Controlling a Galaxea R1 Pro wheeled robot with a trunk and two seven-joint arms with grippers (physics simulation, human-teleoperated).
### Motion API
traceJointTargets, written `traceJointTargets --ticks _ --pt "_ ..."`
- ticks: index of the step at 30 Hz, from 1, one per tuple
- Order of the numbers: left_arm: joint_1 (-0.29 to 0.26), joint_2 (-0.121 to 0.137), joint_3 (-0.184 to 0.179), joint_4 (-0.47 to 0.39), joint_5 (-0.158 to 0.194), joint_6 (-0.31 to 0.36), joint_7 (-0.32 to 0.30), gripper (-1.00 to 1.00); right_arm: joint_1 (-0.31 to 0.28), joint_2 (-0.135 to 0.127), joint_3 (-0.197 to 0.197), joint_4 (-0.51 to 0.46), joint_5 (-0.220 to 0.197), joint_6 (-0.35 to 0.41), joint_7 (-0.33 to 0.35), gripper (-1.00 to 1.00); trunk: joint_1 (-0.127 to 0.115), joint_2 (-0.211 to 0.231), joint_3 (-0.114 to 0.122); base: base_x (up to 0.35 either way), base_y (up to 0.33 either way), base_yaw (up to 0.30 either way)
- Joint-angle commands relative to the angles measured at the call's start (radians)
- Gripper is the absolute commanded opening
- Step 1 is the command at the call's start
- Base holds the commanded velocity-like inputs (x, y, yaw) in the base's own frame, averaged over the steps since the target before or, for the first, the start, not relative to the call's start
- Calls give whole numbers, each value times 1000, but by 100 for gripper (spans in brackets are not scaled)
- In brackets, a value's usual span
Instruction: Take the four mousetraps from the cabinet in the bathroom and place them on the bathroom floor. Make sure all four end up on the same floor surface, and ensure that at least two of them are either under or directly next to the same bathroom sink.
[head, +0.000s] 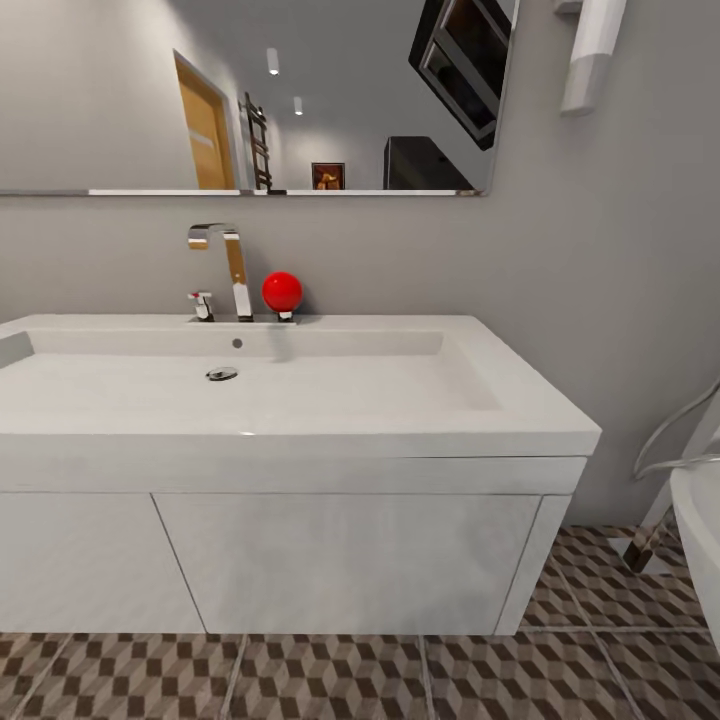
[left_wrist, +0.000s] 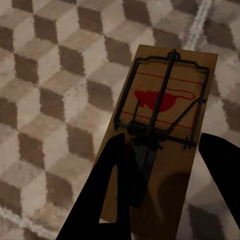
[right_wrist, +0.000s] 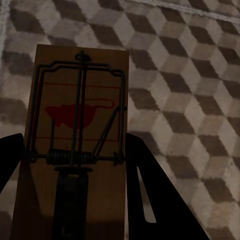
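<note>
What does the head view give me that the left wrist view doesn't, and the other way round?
Head view: the white sink with its chrome tap, a red ball, the mirror and a bathtub edge.

Left wrist view: a mousetrap between the fingers of the left tool, its metal spring and red mouse print facing the camera.

Both: the cube-patterned floor tiles.

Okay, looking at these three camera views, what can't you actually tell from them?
- Left wrist view: the mousetrap's near end is covered by the left gripper's dark fingers; whether it rests on the floor is unclear.
- Right wrist view: the other mousetrap's near end is cut off by the frame edge and the right gripper.
- Head view: the space under the sink is hidden by its vanity.
</note>
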Motion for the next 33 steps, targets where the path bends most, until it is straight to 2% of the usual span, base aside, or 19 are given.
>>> traceJointTargets --ticks 1,19,21,23,25,27,30,33 --pt "-1 0 -6 2 -4 -2 6 -100 -1 0 8 4 -3 -5 -3 -100 0 0 -1 0 0 0" --pt "-1 9 -4 -26 -4 2 1 -100 -1 0 5 -24 -3 1 -3 -100 0 0 -1 0 0 0" --pt "-3 10 -4 -29 -5 48 1 -100 -1 1 5 -48 -3 3 -3 -100 0 0 -1 0 0 0" --pt "-8 15 -4 -52 -5 156 2 -100 -1 3 6 -72 -4 5 -5 -100 0 0 -1 0 0 0" --pt "-11 33 -4 -108 -6 265 2 -100 -1 4 6 -89 -3 6 -6 -100 0 0 -1 0 0 0" --pt "-12 50 -4 -151 -6 326 2 -100 -1 5 7 -98 -3 7 -6 -100 0 0 -1 0 0 0" --pt "-13 60 -2 -173 -4 350 -4 -100 -3 7 7 -106 -3 27 -6 -100 0 0 -1 0 0 0" --pt "-13 64 0 -212 -4 359 -6 -100 -4 8 7 -145 -3 108 -4 -100 0 0 -1 0 0 0"
